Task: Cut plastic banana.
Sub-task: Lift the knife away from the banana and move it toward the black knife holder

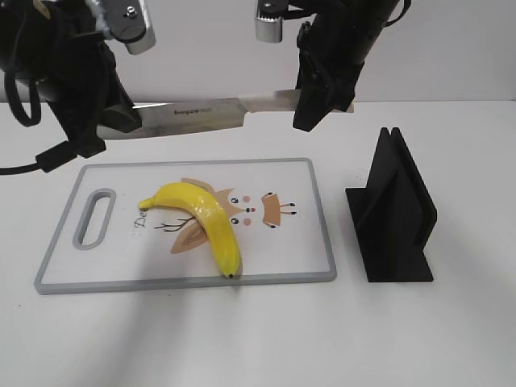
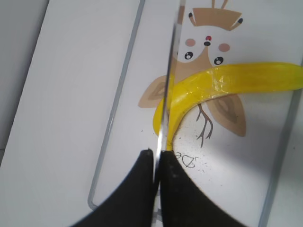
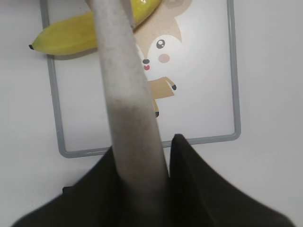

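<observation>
The plastic banana [image 1: 201,222] lies whole on the white cutting board [image 1: 322,234], its dark tip near the front edge. A kitchen knife [image 1: 193,114] hangs level above the board's far edge, held at both ends. My left gripper [image 1: 121,121] is shut on the blade end, which shows edge-on in the left wrist view [image 2: 165,94] between the jaws [image 2: 156,158], above the banana [image 2: 236,78]. My right gripper [image 1: 316,109] is part open, holding the grey handle [image 3: 125,94] between its jaws [image 3: 142,146]. The banana's tip end also shows in the right wrist view [image 3: 66,35].
A black knife stand [image 1: 395,218] stands on the white table right of the board. The board has a grey rim [image 2: 118,104] [image 3: 54,113], a handle slot [image 1: 95,216] at its left end and a cartoon print under the banana.
</observation>
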Controlling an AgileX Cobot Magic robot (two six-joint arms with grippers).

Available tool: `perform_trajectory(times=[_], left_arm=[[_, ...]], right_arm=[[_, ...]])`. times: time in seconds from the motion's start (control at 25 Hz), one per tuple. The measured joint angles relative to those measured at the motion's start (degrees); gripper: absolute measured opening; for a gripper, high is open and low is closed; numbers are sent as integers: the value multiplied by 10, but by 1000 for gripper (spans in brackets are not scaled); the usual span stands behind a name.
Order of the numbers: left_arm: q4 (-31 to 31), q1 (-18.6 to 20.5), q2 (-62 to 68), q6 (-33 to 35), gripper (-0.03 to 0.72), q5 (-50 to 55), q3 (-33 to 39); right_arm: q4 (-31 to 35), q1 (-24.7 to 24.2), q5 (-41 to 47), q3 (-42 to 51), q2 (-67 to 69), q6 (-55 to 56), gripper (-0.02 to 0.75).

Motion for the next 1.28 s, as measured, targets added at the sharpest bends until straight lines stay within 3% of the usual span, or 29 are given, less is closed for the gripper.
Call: perform_trajectory(times=[0.16, 0.24, 0.32, 0.48, 0.56, 0.84, 1.04, 1.28], left_arm=[[6, 0, 0, 2, 14, -4, 0], [8, 0, 0, 1, 80, -10, 0], [7, 0, 0, 0, 196, -20, -1], [2, 0, -1, -2, 504, -40, -1], [-1, 0, -6, -3, 589, -61, -1], [-4, 7, -53, -45, 627, -145, -1], [-4, 52, -84, -178, 615, -139, -1], [42, 132, -101, -360, 585, -23, -33]], right_arm=[[2, 0, 0, 0, 0, 0, 222], [6, 0, 1, 0, 0, 3, 219], [13, 0, 2, 0, 0, 6, 211], [23, 0, 2, 0, 0, 14, 186], [26, 0, 1, 0, 0, 20, 167], [21, 0, -5, 0, -4, 43, 167], [12, 0, -5, 0, -32, 131, 167], [0, 0, -5, 0, -56, 299, 167]])
